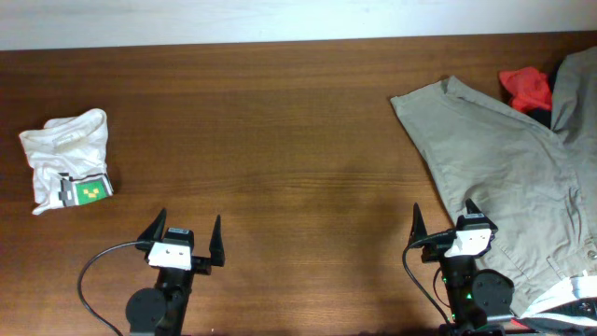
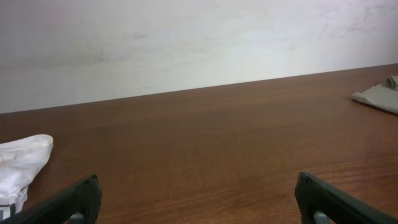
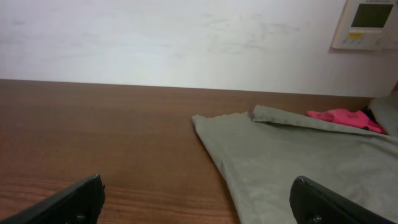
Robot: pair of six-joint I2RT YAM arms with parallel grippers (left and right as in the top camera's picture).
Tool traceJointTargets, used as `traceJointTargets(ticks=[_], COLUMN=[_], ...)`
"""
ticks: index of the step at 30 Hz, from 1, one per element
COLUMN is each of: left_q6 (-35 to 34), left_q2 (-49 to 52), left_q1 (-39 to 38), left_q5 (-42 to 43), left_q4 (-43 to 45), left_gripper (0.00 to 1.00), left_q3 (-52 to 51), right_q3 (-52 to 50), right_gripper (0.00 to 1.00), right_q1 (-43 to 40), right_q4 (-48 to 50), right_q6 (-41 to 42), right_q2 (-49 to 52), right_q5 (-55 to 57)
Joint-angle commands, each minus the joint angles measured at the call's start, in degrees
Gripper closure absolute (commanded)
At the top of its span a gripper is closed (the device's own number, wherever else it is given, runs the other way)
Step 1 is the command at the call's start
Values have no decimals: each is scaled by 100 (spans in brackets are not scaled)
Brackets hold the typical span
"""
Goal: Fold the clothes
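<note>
Trousers (image 1: pixel 508 163) lie spread out, unfolded. The right gripper (image 1: pixel 444 222) sits at their near left edge, jaws wide and empty. The left gripper (image 1: pixel 189 227), well left of them, is likewise spread. Both are probably parked, ready for the first fold.

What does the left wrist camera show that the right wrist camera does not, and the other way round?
Only the left wrist view shows the white garment, at its left edge. Only the right wrist view shows the red garment, lying behind the khaki trousers, and a control panel on the wall. Both views share the brown table, the pale wall and the khaki trousers: the left view catches only a corner of them at its right edge, while the right view shows a broad spread.
</note>
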Motion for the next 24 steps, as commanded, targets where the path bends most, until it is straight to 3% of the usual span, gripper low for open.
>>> traceJointTargets(ticks=[1,15,19,24], left_q6=[111,114,107,107], left_q2=[-22,-22,-22,258], left_q1=[31,31,31,31], left_q5=[46,4,11,48], left_q4=[-35,35,-44,-1250], left_gripper=[1,1,1,1], left_q3=[-13,-11,-2,1025], right_q3=[-31,-31,35,935], right_gripper=[1,1,1,1], right_q1=[-37,-37,-37,-37], right_q4=[-28,-24,-87,-903], right_q6=[26,28,391,389], right_q2=[-28,-28,-28,439], right_q5=[-31,-35,-96,107])
